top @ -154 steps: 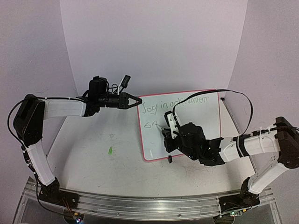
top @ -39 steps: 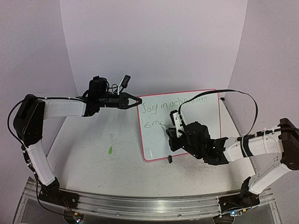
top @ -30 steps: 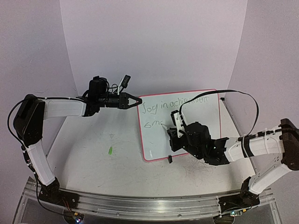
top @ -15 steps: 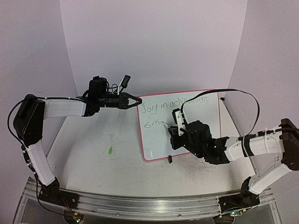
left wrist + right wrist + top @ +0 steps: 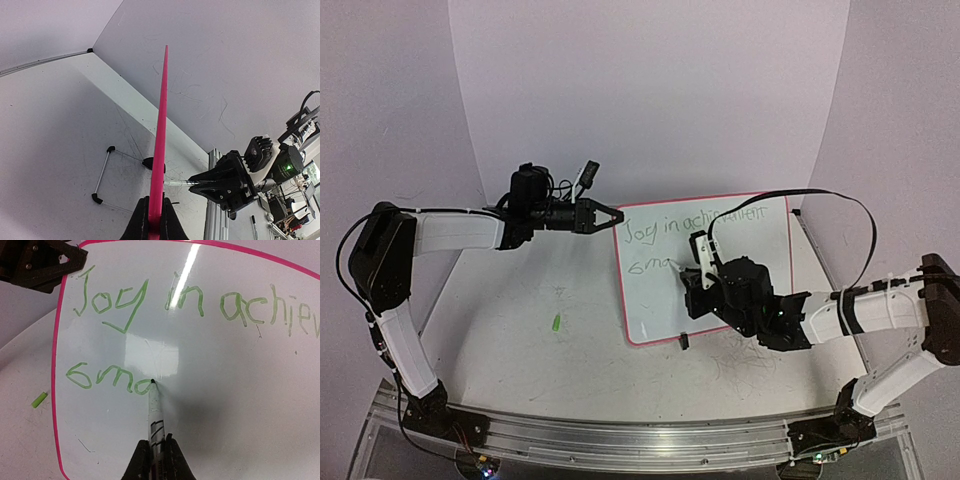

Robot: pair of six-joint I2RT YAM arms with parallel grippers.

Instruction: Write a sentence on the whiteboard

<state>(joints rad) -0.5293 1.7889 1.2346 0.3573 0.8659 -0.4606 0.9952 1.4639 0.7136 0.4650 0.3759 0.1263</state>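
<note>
Right gripper (image 5: 156,449) pinches a marker (image 5: 154,410), its tip touching the whiteboard (image 5: 240,405) at the second line's end. Left gripper (image 5: 155,222) clamps the board's pink rim at a corner. The board is glossy white with rounded corners; the green sentence (image 5: 150,300) runs along its far edge, starting near that corner.

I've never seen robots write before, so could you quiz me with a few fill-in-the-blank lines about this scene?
The left gripper is shut on the ____ rim of the whiteboard.
The right gripper holds a ____ whose tip touches the board.
The sentence begins with the word ____.
Its letters are ____ in colour.
Missing words: pink; marker; Joy; green.
</note>
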